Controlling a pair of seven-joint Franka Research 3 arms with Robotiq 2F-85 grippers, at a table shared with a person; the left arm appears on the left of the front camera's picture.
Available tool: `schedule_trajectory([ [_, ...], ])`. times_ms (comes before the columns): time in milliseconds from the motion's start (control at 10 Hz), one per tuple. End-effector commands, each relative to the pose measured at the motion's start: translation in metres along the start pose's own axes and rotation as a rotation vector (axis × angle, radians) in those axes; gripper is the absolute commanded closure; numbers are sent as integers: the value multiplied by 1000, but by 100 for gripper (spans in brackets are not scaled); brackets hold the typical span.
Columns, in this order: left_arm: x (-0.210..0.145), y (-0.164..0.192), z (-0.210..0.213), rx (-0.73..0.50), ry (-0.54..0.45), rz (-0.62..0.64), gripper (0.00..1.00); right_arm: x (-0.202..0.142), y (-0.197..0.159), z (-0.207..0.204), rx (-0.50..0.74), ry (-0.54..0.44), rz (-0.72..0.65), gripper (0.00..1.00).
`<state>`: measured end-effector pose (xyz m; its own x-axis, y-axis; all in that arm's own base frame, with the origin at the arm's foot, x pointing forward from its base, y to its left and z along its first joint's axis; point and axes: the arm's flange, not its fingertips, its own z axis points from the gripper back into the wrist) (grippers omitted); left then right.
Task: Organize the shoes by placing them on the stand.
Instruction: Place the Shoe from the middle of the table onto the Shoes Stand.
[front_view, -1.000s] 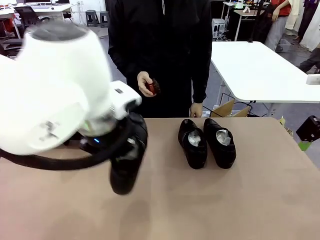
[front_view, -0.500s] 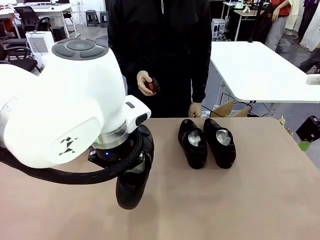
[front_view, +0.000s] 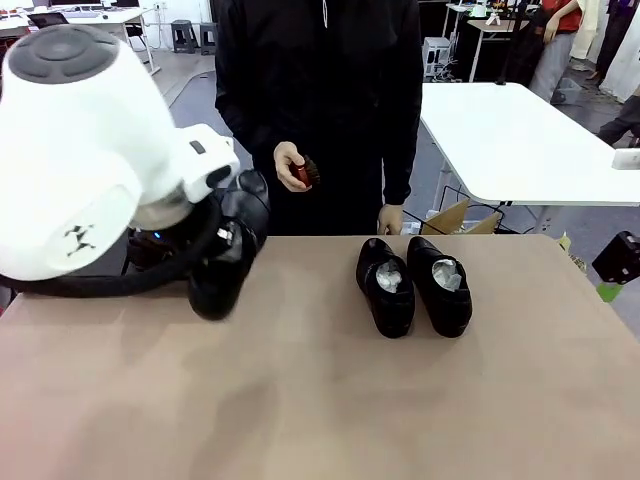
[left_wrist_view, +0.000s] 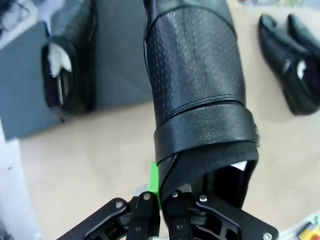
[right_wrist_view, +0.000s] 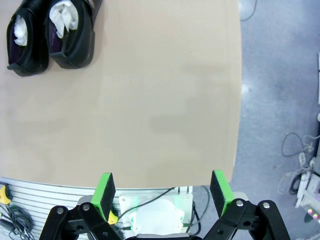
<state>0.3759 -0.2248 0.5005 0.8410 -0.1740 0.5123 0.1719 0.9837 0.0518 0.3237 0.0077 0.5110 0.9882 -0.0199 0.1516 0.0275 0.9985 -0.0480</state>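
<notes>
Tan, matt table top (front_view: 400, 410), viewed across to 1 person in black at the far edge. Beyond it, a workshop room with grey floor, 1 long white table (front_view: 520, 140), and stools and chairs at the back. 1 open cardboard box (front_view: 455, 217) on the floor just behind the pair of shoes (front_view: 412, 285).

1 small black emblem (front_view: 78, 238) on the left arm's white shell, not legible as letters.

4 shoes counted, all glossy black, with white paper showing inside each:
- 2 as the pair, close side by side and right of the table's middle, toes away from the robot.
- 1 held shoe (left_wrist_view: 195, 90), well left of the pair, toe pointing away from the wrist.
- 1 resting shoe (left_wrist_view: 70, 65) on the stand (left_wrist_view: 120, 50), a flat dark platform farther from the pair than the held shoe.

Left gripper (left_wrist_view: 159, 186) pinched tight on the held shoe's heel rim, 1 green pad (left_wrist_view: 153, 181) pressed against the leather. Right gripper (right_wrist_view: 162, 192) with fingers wide apart and nothing between them, past the table's near edge, well apart from the pair.

1 reddish-brown brush (front_view: 304, 175) in the person's hand (front_view: 288, 162), above and left of the pair. The other hand (front_view: 392, 220) low at the far edge, just behind the pair.
</notes>
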Motion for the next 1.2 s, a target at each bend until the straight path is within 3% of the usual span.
schedule_trajectory([
  [0, 21, 13, -29, -51, -46, -39, 100, -1, 0, 0, -5, -3, -6, 0],
  [400, 55, 52, -52, -61, -81, 95, 100, -1, 0, 0, -5, -3, -6, 0],
  [500, 44, 36, -36, -71, -66, 130, 100, -1, 0, 0, -5, -3, -6, 0],
  [600, 45, 54, -58, -43, -41, 61, 100, -1, 0, 0, -5, -3, -6, 0],
  [800, 47, 50, -54, -54, -43, 83, 100, -1, 0, 0, -5, -3, -6, 0],
  [1100, 76, 57, -91, -4, -151, 106, 100, -1, 0, 0, -5, -3, -6, 0],
])
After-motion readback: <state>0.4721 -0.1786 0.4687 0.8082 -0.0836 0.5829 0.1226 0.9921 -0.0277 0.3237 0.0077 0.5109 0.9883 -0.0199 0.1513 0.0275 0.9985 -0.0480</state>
